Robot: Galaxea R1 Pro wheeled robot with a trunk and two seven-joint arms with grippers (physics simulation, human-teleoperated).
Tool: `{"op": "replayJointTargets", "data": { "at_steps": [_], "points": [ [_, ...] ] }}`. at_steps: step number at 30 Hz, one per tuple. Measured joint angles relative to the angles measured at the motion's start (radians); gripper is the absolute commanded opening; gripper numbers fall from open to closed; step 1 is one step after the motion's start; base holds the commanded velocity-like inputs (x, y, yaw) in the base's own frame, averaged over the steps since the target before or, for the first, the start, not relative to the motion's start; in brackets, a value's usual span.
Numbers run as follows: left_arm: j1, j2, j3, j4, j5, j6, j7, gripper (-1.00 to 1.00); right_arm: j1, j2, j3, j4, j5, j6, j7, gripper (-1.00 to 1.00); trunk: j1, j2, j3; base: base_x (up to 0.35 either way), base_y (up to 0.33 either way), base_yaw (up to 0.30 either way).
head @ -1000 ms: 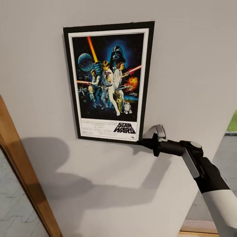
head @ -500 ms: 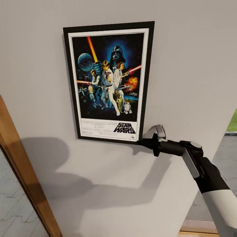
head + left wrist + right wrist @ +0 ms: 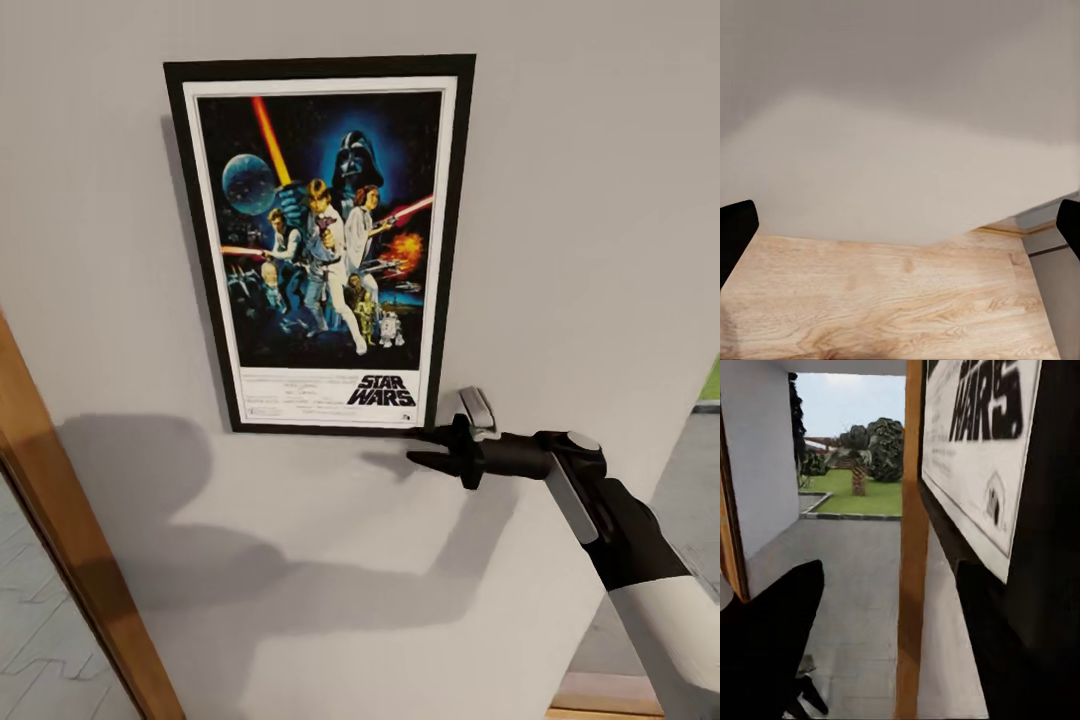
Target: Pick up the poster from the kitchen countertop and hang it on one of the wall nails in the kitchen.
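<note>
Closest to my head camera I count one arm: my right arm, white forearm then black wrist, rises from the lower right corner and reaches up and leftward toward the wall, with the wrist turned so the right gripper (image 3: 428,447) points left along the wall. Its two black fingers (image 3: 432,461) are spread apart with nothing between them; the upper fingertip sits at the poster's bottom right corner, whether touching or just off it I cannot tell, and the lower one hangs free below the frame. In the right wrist view those same fingers (image 3: 772,637) show as dark shapes on either side, well apart, with the frame's corner and part of the black logo close by. The left gripper (image 3: 900,225) appears at the left wrist view's edges as two dark fingertips set wide, empty, over a wooden floor (image 3: 892,300) and pale wall. Farther back I see one poster (image 3: 318,245), upright, its left side standing off the grey wall (image 3: 590,200), its black frame at an angle to it. One wooden door frame (image 3: 70,560) slants at the left.
</note>
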Motion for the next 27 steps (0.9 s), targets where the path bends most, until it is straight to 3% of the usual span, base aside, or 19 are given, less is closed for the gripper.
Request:
{"op": "replayJointTargets", "data": {
  "at_steps": [16, 21, 27],
  "points": [
    [0.0, 0.0, -0.001, 0.0, 0.0, 0.0, 0.0, 1.0, 0.0, -0.001, -0.059, 0.009, 0.012, 0.011, 0.02, 1.0, 0.0, -0.001, 0.0, 0.017, 0.0, 0.0],
    [0.0, 0.0, -0.001, 0.0, 0.0, 0.0, 0.0, 1.0, 0.0, 0.0, -0.06, 0.008, 0.014, 0.01, -0.069, 1.0, 0.001, 0.0, 0.0, -0.185, 0.0, 0.0],
    [0.0, 0.001, -0.001, 0.0, 0.0, 0.0, 0.0, 1.0, 0.0, 0.0, -0.061, 0.009, 0.016, 0.008, -0.071, 1.0, 0.001, 0.0, 0.0, -0.309, 0.0, 0.0]
  ]
}}
